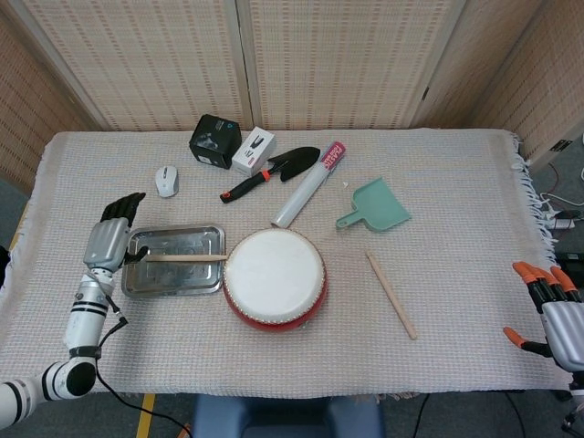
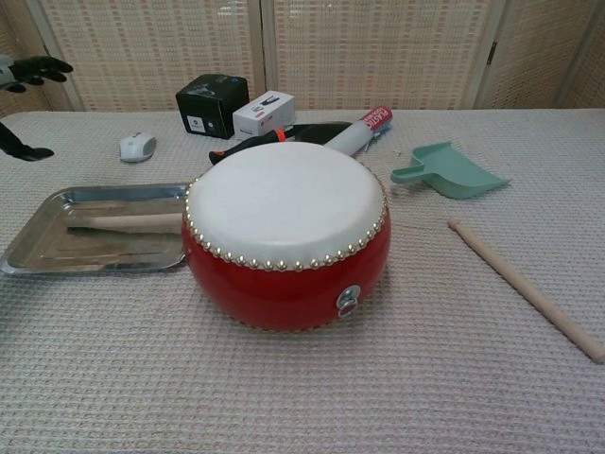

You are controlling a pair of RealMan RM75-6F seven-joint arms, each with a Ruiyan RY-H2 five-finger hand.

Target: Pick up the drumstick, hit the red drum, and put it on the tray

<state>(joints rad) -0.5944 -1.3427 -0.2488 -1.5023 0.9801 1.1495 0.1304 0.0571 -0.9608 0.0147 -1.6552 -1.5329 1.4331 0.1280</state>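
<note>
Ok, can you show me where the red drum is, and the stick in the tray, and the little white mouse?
red drum point(image 2: 284, 284), chest view, on its red side wall.
drumstick point(image 1: 182, 258), head view, middle of the shaft lying in the tray.
white computer mouse point(image 1: 165, 180), head view, on its top shell.

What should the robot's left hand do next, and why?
Probably just draw back toward the table edge and rest. The drumstick already lies in the tray, with its tip by the red drum, and the left hand is open beside the tray, holding nothing. The job looks finished. The right hand waits, open, far off.
</note>
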